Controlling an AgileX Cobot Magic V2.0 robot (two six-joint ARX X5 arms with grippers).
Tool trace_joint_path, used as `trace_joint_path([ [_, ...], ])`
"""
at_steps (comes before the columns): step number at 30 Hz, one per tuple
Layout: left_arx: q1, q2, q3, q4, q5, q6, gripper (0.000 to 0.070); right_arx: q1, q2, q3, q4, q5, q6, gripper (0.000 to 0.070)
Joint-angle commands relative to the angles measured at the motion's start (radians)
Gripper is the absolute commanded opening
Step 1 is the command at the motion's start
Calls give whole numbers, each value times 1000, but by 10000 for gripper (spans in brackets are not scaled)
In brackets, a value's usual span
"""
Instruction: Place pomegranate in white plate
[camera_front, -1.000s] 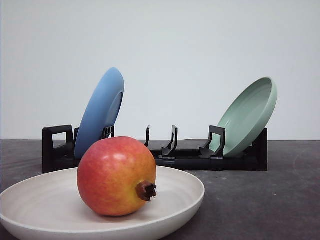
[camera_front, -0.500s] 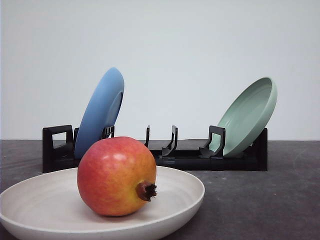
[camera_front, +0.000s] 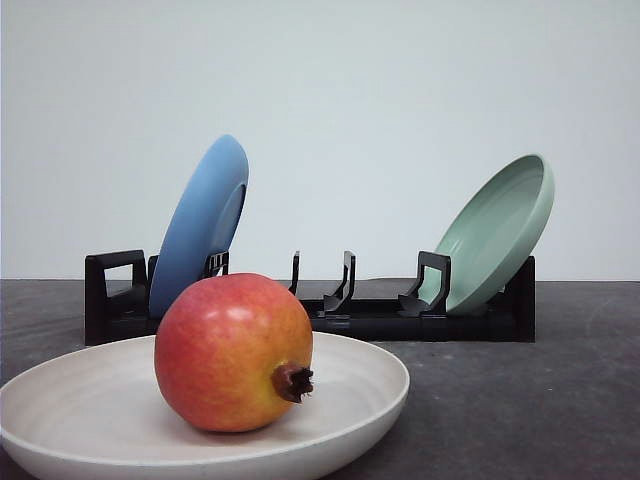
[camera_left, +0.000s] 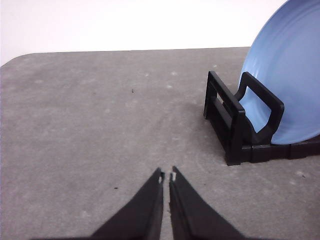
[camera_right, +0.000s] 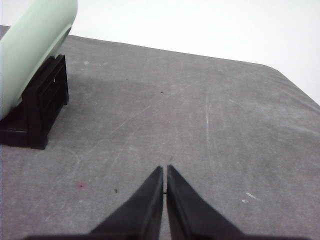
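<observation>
Front view: pomegranate sits inside white plate, crown stub toward the right, nothing holding it
Left gripper: pinched nearly closed, holding nothing, over bare table beside rack with blue plate
Right gripper: tips together, empty, near green plate
Progress: placement looks done, nothing obvious left

Left gripper: black fingers pressed nearly together, tips barely apart, nothing between, poised above the counter. Right gripper: fingers closed tip to tip, empty, pointing toward 12 o'clock.
</observation>
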Motion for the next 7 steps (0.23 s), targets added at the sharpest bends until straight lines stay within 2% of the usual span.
trace_joint_path([
  [1, 1, -1, -11, -3, -3, -3, 0, 0, 0, -3, 10, 1, -5, 6],
  [7, 1, -1, -11, -3, -3, -3, 0, 0, 0, -3, 10, 1, -5, 6],
])
